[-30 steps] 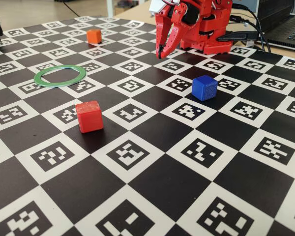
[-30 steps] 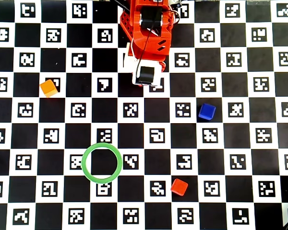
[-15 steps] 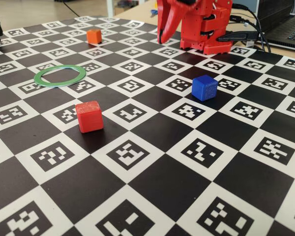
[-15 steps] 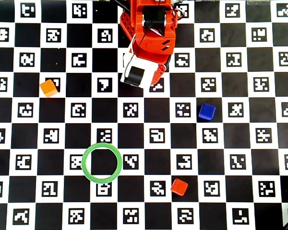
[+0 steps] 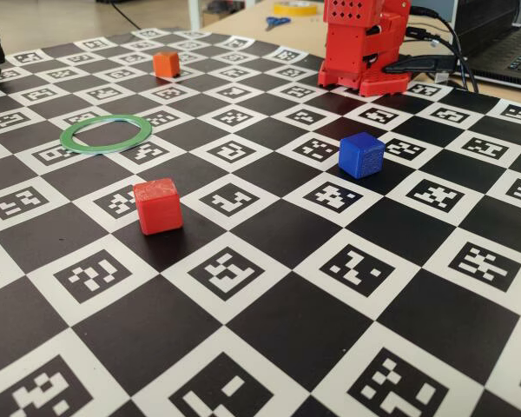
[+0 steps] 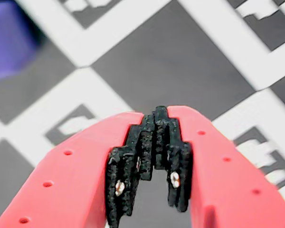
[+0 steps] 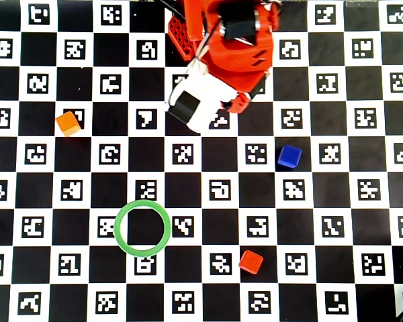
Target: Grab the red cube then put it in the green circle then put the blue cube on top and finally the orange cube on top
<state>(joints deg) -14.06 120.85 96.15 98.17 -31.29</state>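
In the overhead view, left to right on the checkered worktop (image 7: pixel 201 168): the orange cube (image 7: pixel 68 123) at 9 o'clock, the green circle (image 7: pixel 142 228) at 7, the red cube (image 7: pixel 251 261) at 5, the blue cube (image 7: pixel 289 156) at 3. The jaws are closed together, empty, in the wrist view.

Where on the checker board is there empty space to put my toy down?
Inside the green circle is bare, and so is the wide stretch between the orange cube and blue cube. The arm's base crowds the top edge in the overhead view.
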